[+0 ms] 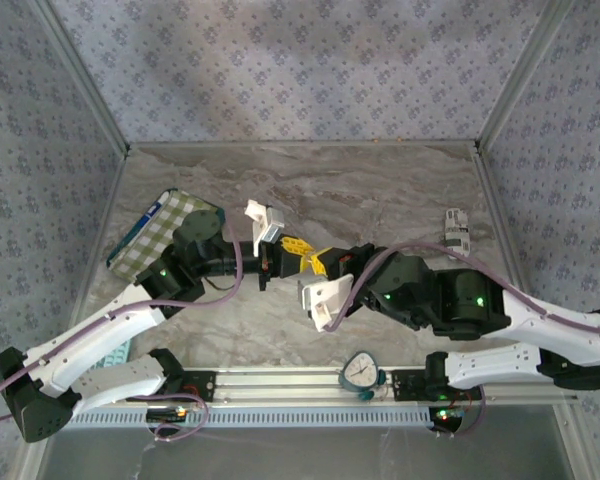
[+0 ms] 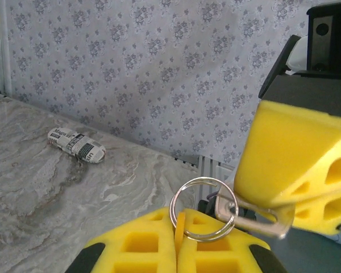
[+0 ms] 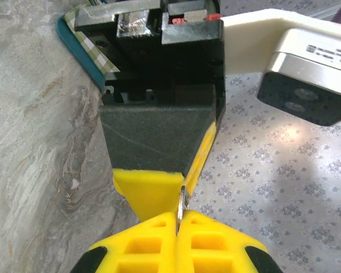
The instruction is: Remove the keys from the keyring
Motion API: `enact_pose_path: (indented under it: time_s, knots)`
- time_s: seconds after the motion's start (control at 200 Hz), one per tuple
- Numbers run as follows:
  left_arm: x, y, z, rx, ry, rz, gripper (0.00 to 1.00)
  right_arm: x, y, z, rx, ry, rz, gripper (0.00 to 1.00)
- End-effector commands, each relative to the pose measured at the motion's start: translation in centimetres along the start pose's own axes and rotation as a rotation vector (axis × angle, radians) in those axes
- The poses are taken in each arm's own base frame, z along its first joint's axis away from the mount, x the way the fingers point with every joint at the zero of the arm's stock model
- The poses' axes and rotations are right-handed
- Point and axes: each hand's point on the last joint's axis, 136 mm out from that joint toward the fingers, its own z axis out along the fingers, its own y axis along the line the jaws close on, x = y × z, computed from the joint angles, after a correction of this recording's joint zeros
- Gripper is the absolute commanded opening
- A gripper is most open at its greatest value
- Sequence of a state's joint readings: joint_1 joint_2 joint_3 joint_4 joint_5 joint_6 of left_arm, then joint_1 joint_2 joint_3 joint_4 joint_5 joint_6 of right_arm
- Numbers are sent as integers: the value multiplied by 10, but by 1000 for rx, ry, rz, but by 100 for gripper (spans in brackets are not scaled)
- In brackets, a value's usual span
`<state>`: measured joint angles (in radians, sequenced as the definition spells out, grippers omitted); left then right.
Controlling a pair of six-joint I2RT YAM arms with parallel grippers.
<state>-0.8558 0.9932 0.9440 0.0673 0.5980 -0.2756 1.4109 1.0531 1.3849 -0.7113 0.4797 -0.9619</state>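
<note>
Above the table (image 1: 380,190), key (image 2: 253,215) not yet free
Closed, the left gripper (image 2: 176,253) pinches the keyring (image 2: 203,179), the right gripper (image 3: 177,239) pinches the key threaded on it; sliding off remains.

Marbled tabletop (image 1: 380,185) — checked pouch (image 1: 155,238), newsprint packet (image 1: 457,232)

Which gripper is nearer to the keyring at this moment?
Left. The left gripper pinches the keyring between its pads, the ring standing up out of them. The right gripper sits just beside the ring, clamped on the key threaded onto it.
</note>
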Motion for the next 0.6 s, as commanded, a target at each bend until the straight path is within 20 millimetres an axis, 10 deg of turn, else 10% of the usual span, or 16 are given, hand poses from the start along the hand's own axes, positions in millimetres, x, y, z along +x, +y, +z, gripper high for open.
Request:
enact_pose_path:
  time_s: [0.0, 0.595]
  knots:
    - [-100, -4, -24, -90, -328, 134, 0, -18, 118, 15, -480, -147, -162, 0]
    - [-85, -49, -11, 54, -280, 244, 0, -26, 85, 96, -285, -173, 235, 0]
